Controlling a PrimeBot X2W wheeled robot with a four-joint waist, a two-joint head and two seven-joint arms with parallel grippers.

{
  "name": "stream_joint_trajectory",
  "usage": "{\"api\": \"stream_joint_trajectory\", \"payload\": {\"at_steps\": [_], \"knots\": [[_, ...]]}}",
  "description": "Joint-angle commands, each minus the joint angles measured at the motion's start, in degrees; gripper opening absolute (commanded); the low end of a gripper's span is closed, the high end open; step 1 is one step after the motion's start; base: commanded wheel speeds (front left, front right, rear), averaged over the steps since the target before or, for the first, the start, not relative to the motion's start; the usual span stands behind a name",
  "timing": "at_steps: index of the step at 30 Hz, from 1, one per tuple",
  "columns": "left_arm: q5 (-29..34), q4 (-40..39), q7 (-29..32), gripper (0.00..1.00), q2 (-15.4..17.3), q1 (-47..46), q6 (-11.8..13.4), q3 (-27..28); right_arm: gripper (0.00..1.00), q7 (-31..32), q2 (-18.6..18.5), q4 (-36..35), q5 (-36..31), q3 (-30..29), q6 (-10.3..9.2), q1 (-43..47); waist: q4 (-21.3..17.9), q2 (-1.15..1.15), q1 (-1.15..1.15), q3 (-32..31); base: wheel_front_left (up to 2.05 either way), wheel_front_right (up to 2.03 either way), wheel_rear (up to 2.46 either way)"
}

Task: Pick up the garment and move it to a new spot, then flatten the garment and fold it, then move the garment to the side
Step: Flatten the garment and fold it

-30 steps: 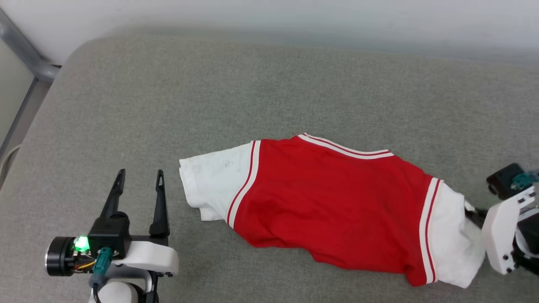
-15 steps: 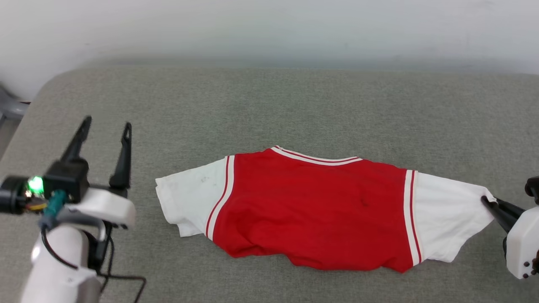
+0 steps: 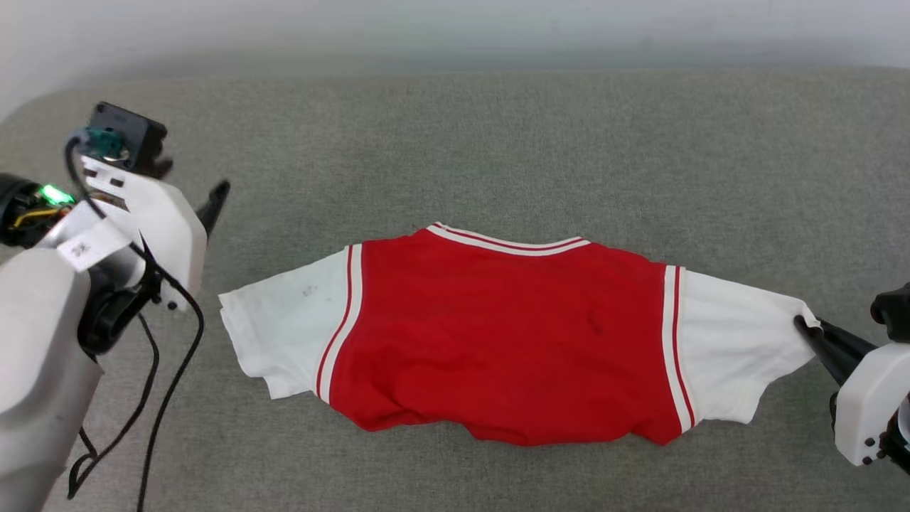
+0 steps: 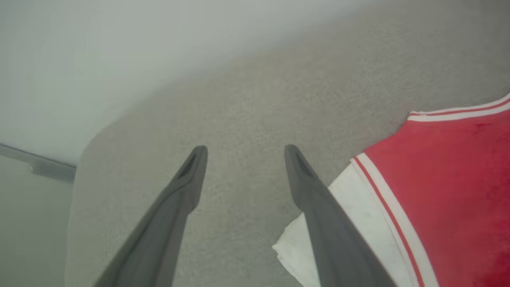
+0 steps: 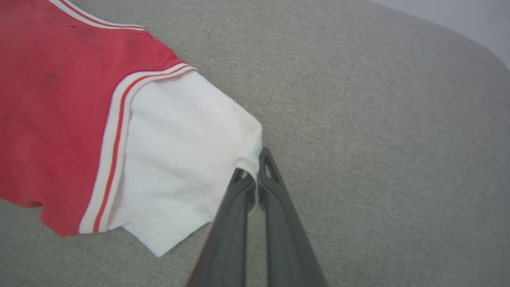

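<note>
One garment (image 3: 498, 341), red with two white sleeves, lies spread out sideways on the grey cushion (image 3: 455, 142). The right gripper (image 5: 253, 165) is pinched tight on the edge of one sleeve (image 5: 179, 151). The left gripper (image 4: 244, 149) hangs near the other sleeve (image 4: 350, 223), both fingers spread wide, nothing in them.

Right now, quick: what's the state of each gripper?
Left gripper: open, holding nothing, beside the garment.
Right gripper: shut on the garment's white sleeve edge.
</note>
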Motion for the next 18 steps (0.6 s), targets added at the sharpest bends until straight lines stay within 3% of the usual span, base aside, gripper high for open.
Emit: {"api": "stream_joint_trajectory", "payload": {"at_steps": [1,5,10,18], "knots": [[-4.6,-0.1,5.8,1.0,1.9,-1.3,0.0,-3.6,0.0,0.5,0.6,-0.7,-0.7,-0.6,-0.09,0.2,-0.5,0.0,-0.01,1.3,0.0,0.0,0.0],[-12.2,-1.0,16.3,1.0,6.8,-4.6,0.0,-10.5,0.0,1.1,1.1,-1.9,-1.2,-1.4,-0.08,-0.1,-0.9,0.0,-0.01,2.7,0.0,0.0,0.0],[-19.0,-0.4,24.2,1.0,9.7,-6.8,0.0,-17.1,0.0,1.7,1.5,-3.0,-1.5,-2.0,-0.08,-0.9,-1.2,0.0,-0.01,4.5,0.0,0.0,0.0],[-22.9,4.5,25.9,1.0,10.1,-8.5,0.0,-23.6,0.0,2.2,1.6,-3.9,-1.5,-1.1,-0.08,-3.2,-2.3,0.0,-0.01,7.5,0.0,0.0,0.0]]}}
